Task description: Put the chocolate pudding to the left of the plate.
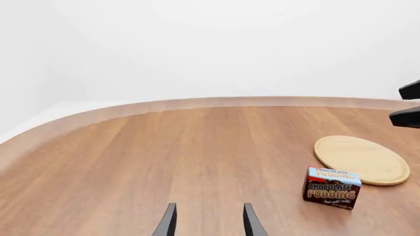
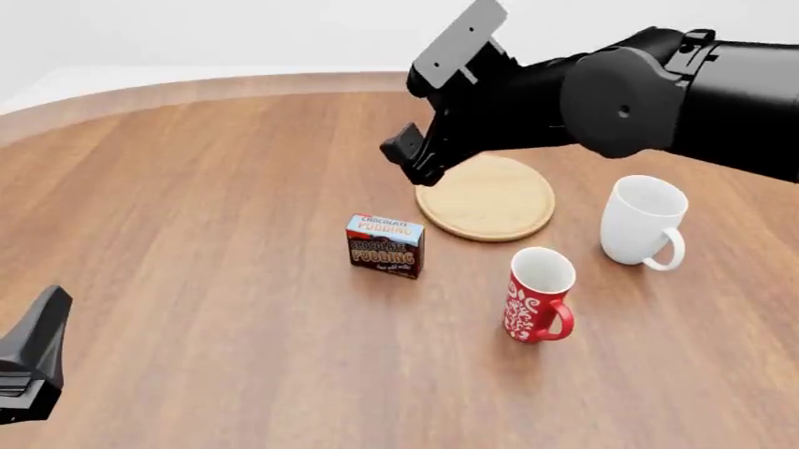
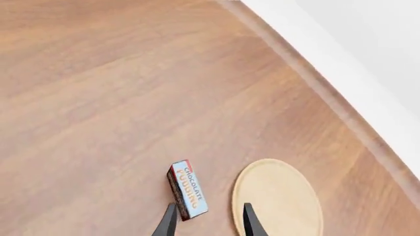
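The pudding box (image 2: 384, 245) stands upright on the bench (image 2: 225, 187), just left of the plate (image 2: 487, 198). Both arms' fingers are parted and empty.

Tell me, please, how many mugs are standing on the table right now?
2: a white mug to the right of the plate, and a red patterned mug nearer the camera, right of the chocolate pudding.
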### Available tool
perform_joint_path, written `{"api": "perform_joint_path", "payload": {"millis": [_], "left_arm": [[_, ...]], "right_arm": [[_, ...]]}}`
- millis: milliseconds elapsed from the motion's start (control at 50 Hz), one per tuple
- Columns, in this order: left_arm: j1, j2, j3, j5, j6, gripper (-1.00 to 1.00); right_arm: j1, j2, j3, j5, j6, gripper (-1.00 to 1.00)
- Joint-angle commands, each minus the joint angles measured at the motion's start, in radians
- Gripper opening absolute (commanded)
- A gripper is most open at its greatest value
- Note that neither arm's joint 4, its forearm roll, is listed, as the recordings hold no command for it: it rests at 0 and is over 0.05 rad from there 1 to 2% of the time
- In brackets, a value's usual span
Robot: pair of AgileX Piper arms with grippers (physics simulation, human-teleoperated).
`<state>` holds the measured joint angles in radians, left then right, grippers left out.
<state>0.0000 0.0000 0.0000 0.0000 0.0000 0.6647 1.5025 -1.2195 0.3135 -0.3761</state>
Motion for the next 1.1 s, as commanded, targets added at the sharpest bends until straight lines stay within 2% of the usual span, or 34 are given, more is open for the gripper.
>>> {"api": "perform_joint_path", "payload": {"millis": [20, 220, 740, 1100], "left_arm": [[0.0, 0.0, 0.0, 0.0, 0.0, 1.0], [0.0, 0.0, 0.0, 0.0, 0.0, 1.0], [0.0, 0.0, 0.0, 0.0, 0.0, 1.0], [0.0, 0.0, 0.0, 0.0, 0.0, 1.0]], "right_arm": [[0.007, 0.066, 0.008, -0.034, 0.005, 1.0], [0.006, 0.088, 0.081, -0.097, 0.022, 1.0], [-0.014, 0.104, 0.126, -0.137, 0.029, 1.0], [-0.024, 0.179, 0.149, -0.214, 0.063, 1.0]]}}
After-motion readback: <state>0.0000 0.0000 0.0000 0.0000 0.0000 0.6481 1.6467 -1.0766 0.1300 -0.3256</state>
